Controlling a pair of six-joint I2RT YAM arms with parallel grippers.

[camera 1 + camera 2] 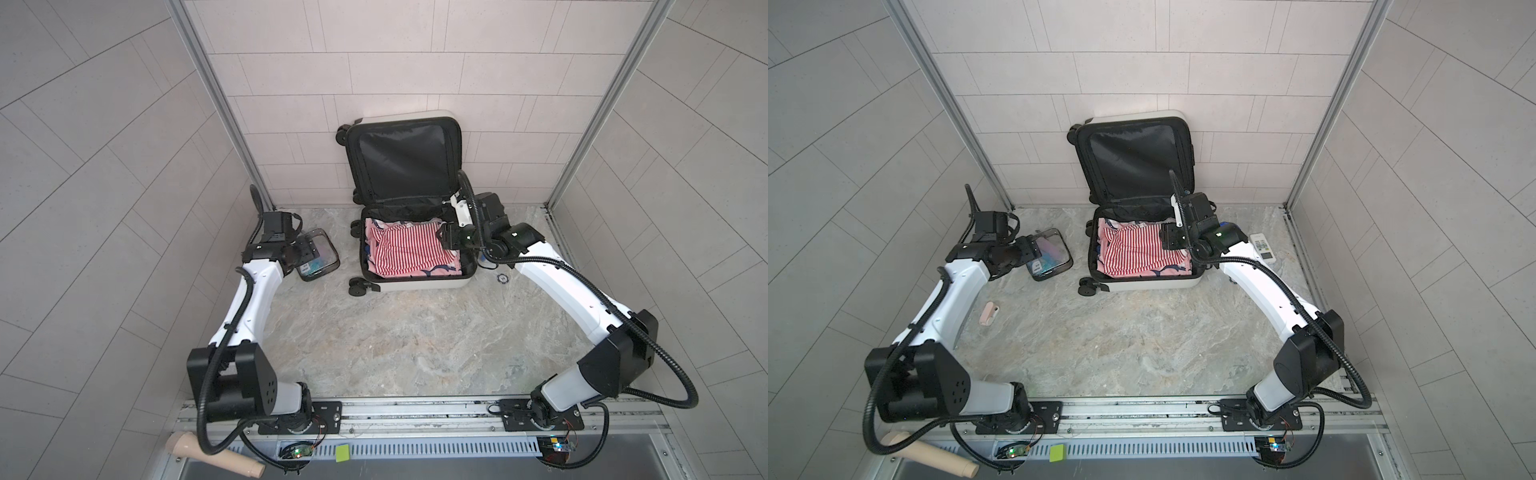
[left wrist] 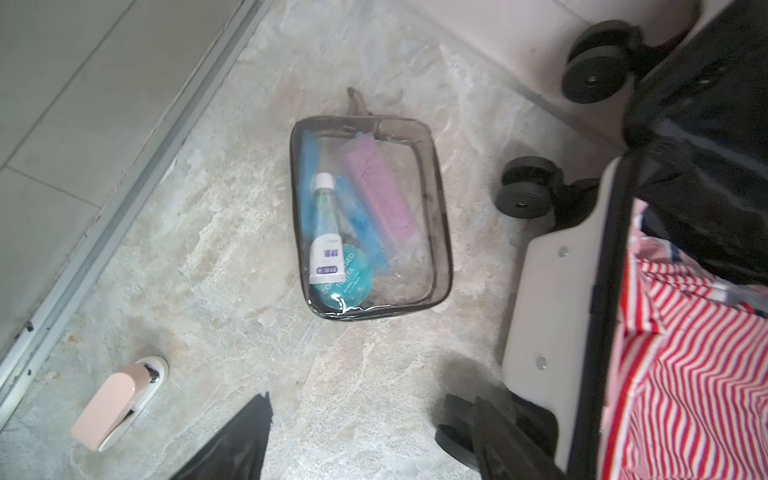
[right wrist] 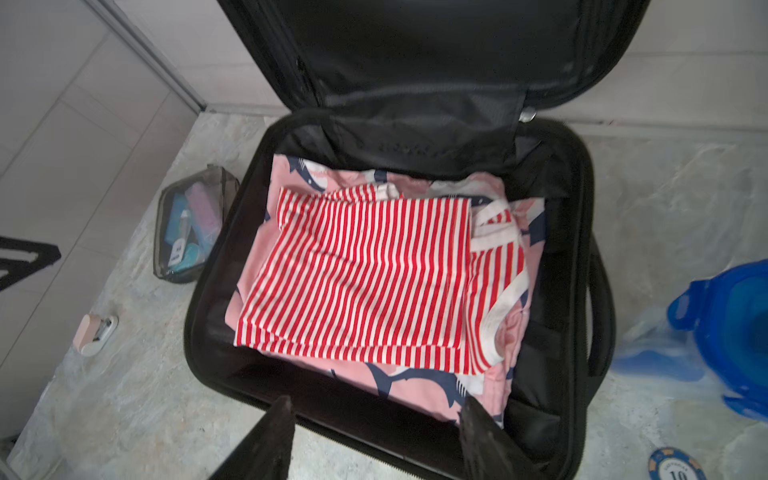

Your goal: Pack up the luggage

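Top view catches a white slab remote (image 1: 1262, 248) unseen from either wrist; hard-shell luggage (image 1: 1142, 284) holds soft striped shirt (image 1: 1138, 253); left gripper (image 2: 372, 399), right gripper (image 3: 376, 403) spread empty.

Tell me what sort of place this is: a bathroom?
Likely a robot test booth, not a real room: tile-patterned panels set in aluminium posts, a marble-look tabletop holding the open luggage, and a metal rail carrying both arm bases.
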